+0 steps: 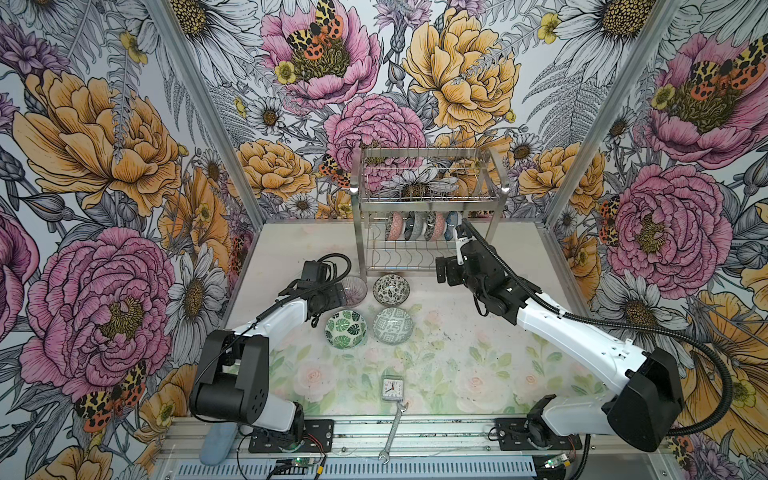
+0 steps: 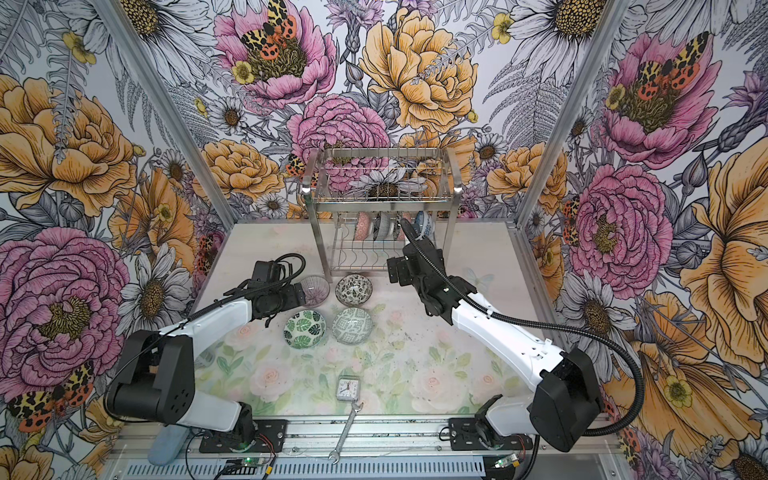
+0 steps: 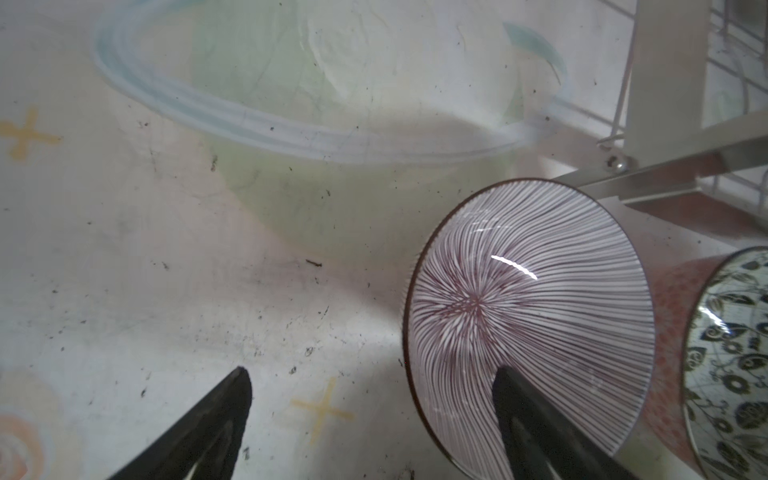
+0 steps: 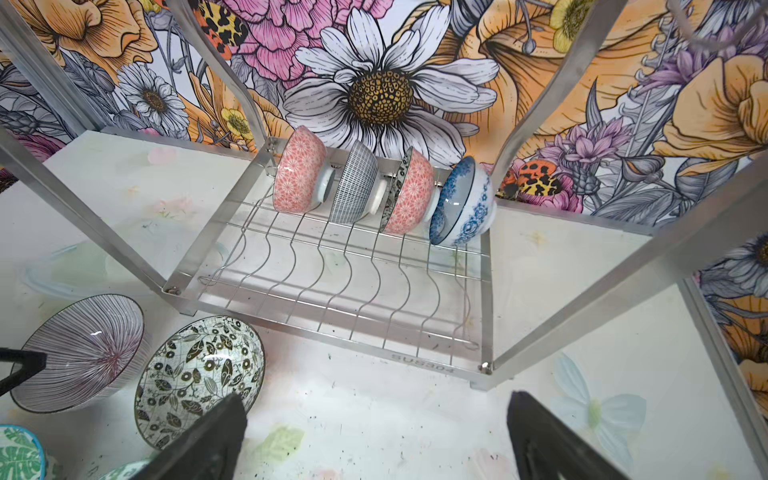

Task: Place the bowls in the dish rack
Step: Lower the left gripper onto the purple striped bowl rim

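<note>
The left fingers (image 3: 524,411) are spreading wide, straddling the striped bowl's (image 3: 528,291) rim on the desk (image 3: 166,249), one tip inside. The right fingers (image 4: 208,440) are gaping empty before the dish rack (image 4: 415,357). A row of bowls (image 4: 299,170) is standing along its back, leaving the front wires bare.

Robot lab test cell: two white-and-black robot arms (image 1: 274,316) fixed to a grooved aluminium rail (image 1: 440,434) along the bottom edge in both top views, with bare small circuit boards with green LEDs (image 1: 297,460) and loose wiring beside the mounts. Flower-print wall panels (image 1: 104,166) on slanting aluminium frame posts (image 1: 208,112) box it in left, back and right. Staged props sit on the pale flower-printed tabletop (image 1: 457,374): two-tier stainless steel wire dish rack (image 1: 428,200) upper centre, small white square alarm clock (image 1: 392,388) and silver open-ended wrench (image 1: 393,432) lower centre.
</note>
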`<action>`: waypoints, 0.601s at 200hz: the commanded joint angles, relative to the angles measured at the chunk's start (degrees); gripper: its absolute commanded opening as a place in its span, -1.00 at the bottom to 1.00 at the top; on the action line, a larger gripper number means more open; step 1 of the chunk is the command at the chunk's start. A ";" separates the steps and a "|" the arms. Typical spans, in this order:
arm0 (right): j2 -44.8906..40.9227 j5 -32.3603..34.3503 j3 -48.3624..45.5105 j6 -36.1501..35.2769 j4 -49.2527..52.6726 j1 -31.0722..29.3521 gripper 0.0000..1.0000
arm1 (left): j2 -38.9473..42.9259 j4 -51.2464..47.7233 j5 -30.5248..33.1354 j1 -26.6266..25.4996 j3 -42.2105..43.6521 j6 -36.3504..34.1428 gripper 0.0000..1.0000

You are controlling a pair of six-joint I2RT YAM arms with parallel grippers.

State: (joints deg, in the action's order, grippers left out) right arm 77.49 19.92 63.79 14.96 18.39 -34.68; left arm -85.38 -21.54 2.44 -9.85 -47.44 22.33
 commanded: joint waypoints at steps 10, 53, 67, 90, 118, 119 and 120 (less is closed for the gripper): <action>2.23 -0.04 1.29 2.87 1.47 -0.36 0.99 | -2.12 2.77 -2.32 0.59 -2.05 -1.99 0.67; 4.78 1.09 2.67 3.39 1.40 -0.04 0.99 | -3.21 4.75 -2.87 0.93 -2.04 -1.85 0.43; 6.00 0.58 3.97 1.96 1.46 0.29 0.99 | -4.14 5.72 -3.69 0.98 -2.26 -1.38 0.37; 6.88 0.21 5.41 0.51 1.48 0.39 0.99 | -6.32 6.83 -4.89 1.01 -2.90 -0.88 0.27; 6.80 0.03 5.71 0.07 1.46 0.89 1.00 | -7.64 7.26 -4.53 1.28 -3.06 -0.99 0.21; 6.80 -0.01 5.68 0.07 1.51 0.91 1.00 | -7.67 7.33 -4.49 1.30 -3.03 -1.02 0.21; 6.79 -0.04 5.70 -0.02 1.45 0.92 0.99 | -7.64 7.36 -4.48 1.31 -3.02 -1.04 0.20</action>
State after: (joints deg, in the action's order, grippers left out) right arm 84.14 19.81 67.64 16.19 20.40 -34.41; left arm -92.60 -16.45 -0.97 -9.23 -49.34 21.08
